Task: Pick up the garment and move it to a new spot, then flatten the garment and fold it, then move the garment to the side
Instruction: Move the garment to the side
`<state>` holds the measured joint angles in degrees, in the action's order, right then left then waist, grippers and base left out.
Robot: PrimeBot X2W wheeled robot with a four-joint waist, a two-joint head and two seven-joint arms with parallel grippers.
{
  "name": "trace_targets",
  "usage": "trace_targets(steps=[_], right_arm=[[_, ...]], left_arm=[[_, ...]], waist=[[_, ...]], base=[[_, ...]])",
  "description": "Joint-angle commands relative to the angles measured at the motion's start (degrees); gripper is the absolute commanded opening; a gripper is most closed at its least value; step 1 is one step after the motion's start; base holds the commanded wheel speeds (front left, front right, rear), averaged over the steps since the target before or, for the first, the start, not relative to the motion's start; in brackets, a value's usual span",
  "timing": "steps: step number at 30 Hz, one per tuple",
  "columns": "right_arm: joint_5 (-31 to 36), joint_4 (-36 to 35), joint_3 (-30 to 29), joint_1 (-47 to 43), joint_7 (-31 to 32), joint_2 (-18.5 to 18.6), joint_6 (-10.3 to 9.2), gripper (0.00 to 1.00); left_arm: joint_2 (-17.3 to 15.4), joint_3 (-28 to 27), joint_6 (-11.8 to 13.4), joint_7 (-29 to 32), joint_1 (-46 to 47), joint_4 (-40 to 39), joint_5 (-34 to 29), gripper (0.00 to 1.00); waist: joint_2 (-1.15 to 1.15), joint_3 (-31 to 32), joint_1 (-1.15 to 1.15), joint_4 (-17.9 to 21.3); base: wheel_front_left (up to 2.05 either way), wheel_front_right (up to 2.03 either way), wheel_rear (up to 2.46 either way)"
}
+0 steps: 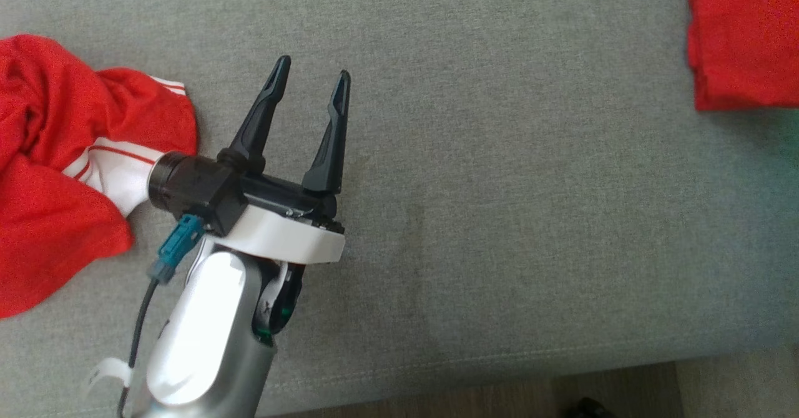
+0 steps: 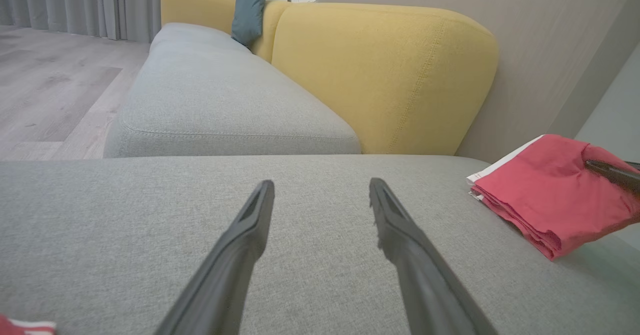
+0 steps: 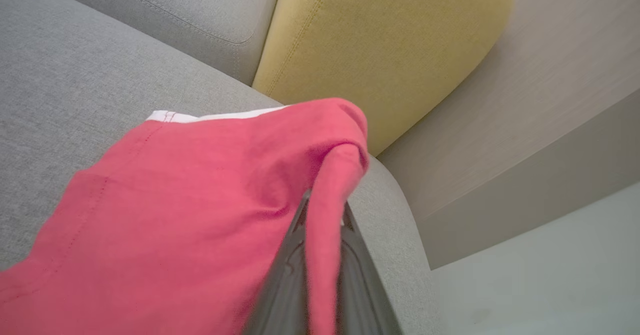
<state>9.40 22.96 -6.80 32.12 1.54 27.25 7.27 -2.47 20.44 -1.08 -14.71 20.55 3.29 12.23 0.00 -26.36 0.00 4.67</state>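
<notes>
A folded red garment [image 1: 743, 37] with a white edge lies at the far right corner of the grey sofa seat [image 1: 499, 187]. My right gripper [image 3: 325, 210] is shut on a pinch of the garment's fabric [image 3: 200, 185], which drapes over the fingers. In the left wrist view the folded garment [image 2: 545, 195] lies at the right, with a dark tip of the right gripper [image 2: 612, 171] on it. My left gripper [image 1: 314, 68] hovers open over bare cushion left of centre, nothing between its fingers [image 2: 235, 255].
A crumpled red garment with white striped trim [image 1: 56, 156] lies at the seat's left, just beside my left wrist. A yellow backrest [image 2: 385, 75] and a teal pillow [image 2: 248, 7] stand beyond. The seat's front edge [image 1: 499, 368] runs along the bottom, with wooden floor [image 2: 50, 85] past it.
</notes>
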Motion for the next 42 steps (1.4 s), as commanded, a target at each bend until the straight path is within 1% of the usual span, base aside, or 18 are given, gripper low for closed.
trace_targets(steps=[1, 2, 3, 4, 8, 15, 21, 22, 24, 27, 30, 34, 38, 42], right_arm=[[-0.1, -2.1, -0.2, -0.8, 0.0, 1.4, 0.22, 0.0], [-0.3, -2.2, -0.4, -0.8, 0.0, 1.1, 0.22, 0.0], [-0.4, -2.4, -0.5, -1.0, -0.1, 0.8, 0.22, 0.42], [-0.5, -2.5, -0.6, -1.0, -0.3, 0.5, 0.22, 1.0], [-1.0, -3.7, -0.8, -1.1, -0.5, -1.0, 0.22, 1.0], [-1.2, -6.5, 1.0, 0.0, -1.4, -2.8, 0.22, 1.0], [-2.4, -9.8, 3.3, 0.3, -4.0, -8.1, 0.22, 1.0], [-2.4, -9.8, 3.3, 0.3, -4.0, -8.1, 0.22, 1.0], [-2.8, -10.9, 4.0, -0.5, -5.2, -10.2, 0.22, 1.0], [-3.7, -12.1, 4.9, -2.7, -7.1, -14.1, 0.22, 1.0], [-4.9, -13.4, 4.4, -6.4, -9.7, -18.7, 0.22, 1.0], [-5.0, -14.5, 3.5, -12.9, -12.5, -22.7, 0.22, 1.0], [-6.0, -15.6, 3.8, -18.9, -14.2, -24.2, 0.22, 1.0], [-10.1, -16.4, 6.3, -23.6, -15.6, -24.3, 0.22, 1.0]], left_arm=[[-0.4, -1.8, -0.3, -0.3, 1.5, -1.8, -0.5, 1.0], [-0.4, -1.7, -0.3, -0.3, 1.4, -1.8, -0.5, 1.0], [-0.4, -1.7, -0.3, -0.3, 1.4, -1.7, -0.5, 1.0], [-0.4, -1.8, -0.3, -0.3, 1.4, -1.7, -0.5, 1.0], [-0.4, -1.8, -0.3, -0.3, 0.8, -1.3, -0.4, 1.0], [-0.4, -1.7, 0.4, -0.3, -0.1, -1.2, 0.6, 1.0], [-0.4, -2.1, 1.3, -0.3, -1.9, -1.1, 1.6, 1.0], [-0.4, -2.1, 1.3, -0.3, -1.9, -1.1, 1.6, 1.0], [-0.4, -2.5, 1.9, -0.3, -2.7, -1.3, 2.0, 1.0], [-0.4, -3.4, 2.3, -0.3, -4.3, -1.4, 1.9, 1.0], [-0.4, -3.1, 1.6, -0.3, -6.1, -1.3, 0.7, 1.0], [-0.4, -3.6, 2.1, -0.3, -9.0, -1.3, 0.7, 1.0], [-0.4, -4.7, 2.5, -0.3, -11.5, -1.8, 0.8, 1.0], [-0.4, -5.5, 2.1, -0.3, -13.5, -1.9, 2.0, 1.0]], waist=[[0.0, 0.1, 0.0, 0.0], [0.0, 0.2, 0.0, 0.0], [0.0, 0.3, 0.0, 0.0], [0.0, 0.4, 0.0, 0.0], [0.0, 1.7, 0.0, -0.2], [0.0, 4.9, 0.0, -1.0], [0.0, 9.6, 0.0, -2.3], [0.0, 9.6, 0.0, -2.3], [0.0, 11.3, 0.0, -2.8], [0.0, 13.8, 0.0, -3.6], [0.0, 16.2, 0.0, -4.6], [0.0, 18.9, 0.0, -5.5], [0.0, 20.5, 0.0, -5.9], [0.0, 21.6, 0.0, -6.3]], base=[[0.0, 0.0, 0.0], [0.0, 0.0, 0.0], [0.0, 0.0, 0.0], [0.0, 0.0, 0.0], [0.0, 0.0, 0.0], [0.0, 0.0, 0.0], [0.0, 0.0, 0.0], [0.0, 0.0, 0.0], [0.0, 0.0, 0.0], [0.0, 0.0, 0.0], [0.0, 0.0, 0.0], [0.0, 0.0, 0.0], [0.0, 0.0, 0.0], [0.0, 0.0, 0.0]])
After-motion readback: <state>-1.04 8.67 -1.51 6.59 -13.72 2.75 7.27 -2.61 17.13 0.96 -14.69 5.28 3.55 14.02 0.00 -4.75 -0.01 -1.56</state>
